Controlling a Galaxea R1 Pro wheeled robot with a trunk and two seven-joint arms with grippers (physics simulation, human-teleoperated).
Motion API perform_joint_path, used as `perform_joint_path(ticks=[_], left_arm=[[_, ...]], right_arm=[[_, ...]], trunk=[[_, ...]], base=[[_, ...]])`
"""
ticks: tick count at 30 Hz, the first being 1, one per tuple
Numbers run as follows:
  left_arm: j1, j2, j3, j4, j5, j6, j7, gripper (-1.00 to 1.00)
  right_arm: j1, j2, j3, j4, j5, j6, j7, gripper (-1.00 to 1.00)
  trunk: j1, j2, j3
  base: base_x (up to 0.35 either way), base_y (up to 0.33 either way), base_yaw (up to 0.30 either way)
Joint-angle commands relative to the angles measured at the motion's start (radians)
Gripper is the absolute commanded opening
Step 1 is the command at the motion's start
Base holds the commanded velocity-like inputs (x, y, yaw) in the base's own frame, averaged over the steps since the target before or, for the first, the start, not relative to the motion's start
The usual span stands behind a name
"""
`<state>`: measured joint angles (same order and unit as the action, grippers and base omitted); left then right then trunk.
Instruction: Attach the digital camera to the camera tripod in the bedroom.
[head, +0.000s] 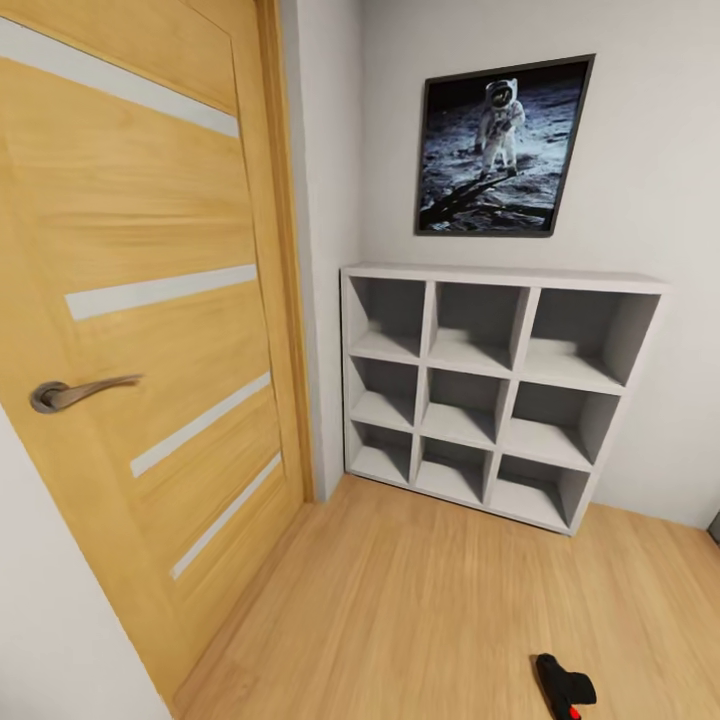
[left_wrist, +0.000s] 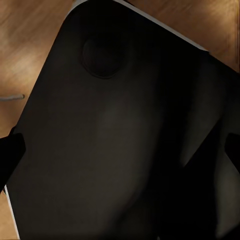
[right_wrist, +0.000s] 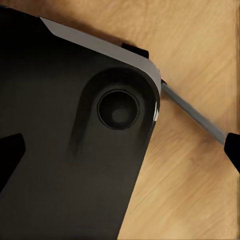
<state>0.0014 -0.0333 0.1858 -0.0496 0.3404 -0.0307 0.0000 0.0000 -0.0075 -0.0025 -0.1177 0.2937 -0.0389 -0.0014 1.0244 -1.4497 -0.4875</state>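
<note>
A small black boxy object with a red spot, which looks like the digital camera, lies on the light wood floor near the bottom right of the head view. The camera tripod is out of view. My left gripper hangs open over the robot's dark base panel, its dark fingertips at the frame's edges and nothing between them. My right gripper is open too, above the same dark base and the wood floor, holding nothing.
A light wood door with a metal lever handle stands shut on the left. A white nine-cube shelf stands against the white wall ahead, under a framed astronaut picture. Open wood floor lies in front of the shelf.
</note>
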Motion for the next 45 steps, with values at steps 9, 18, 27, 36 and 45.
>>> perform_joint_path(ticks=[9, 18, 27, 36, 45], left_arm=[[0.0, 0.0, 0.008, -0.001, 0.0, -0.002, 0.0, 1.0], [0.0, 0.0, 0.008, -0.001, 0.0, -0.002, 0.0, 1.0], [0.0, 0.0, 0.008, -0.001, -0.001, -0.002, 0.0, 1.0], [0.0, 0.0, 0.008, -0.001, -0.003, -0.002, 0.0, 1.0], [0.0, 0.0, 0.008, -0.001, -0.004, -0.002, 0.0, 1.0]], right_arm=[[0.0, -0.001, -0.001, 0.0, 0.005, -0.003, 0.0, 1.0], [0.0, 0.0, -0.001, 0.0, 0.005, -0.004, 0.0, 1.0], [0.0, -0.001, -0.001, 0.0, 0.005, -0.004, 0.0, 1.0], [0.0, -0.002, -0.002, 0.0, 0.005, -0.003, 0.0, 1.0], [0.0, -0.002, -0.002, 0.0, 0.005, -0.003, 0.0, 1.0]], trunk=[[0.001, 0.0, -0.001], [0.001, 0.0, -0.001], [0.001, 0.0, -0.001], [0.001, 0.0, -0.001], [0.001, 0.0, -0.001]], base=[[0.323, 0.0, 0.0], [0.323, 0.0, 0.0], [0.323, 0.0, 0.0], [0.323, 0.0, 0.0], [0.323, 0.0, 0.0]])
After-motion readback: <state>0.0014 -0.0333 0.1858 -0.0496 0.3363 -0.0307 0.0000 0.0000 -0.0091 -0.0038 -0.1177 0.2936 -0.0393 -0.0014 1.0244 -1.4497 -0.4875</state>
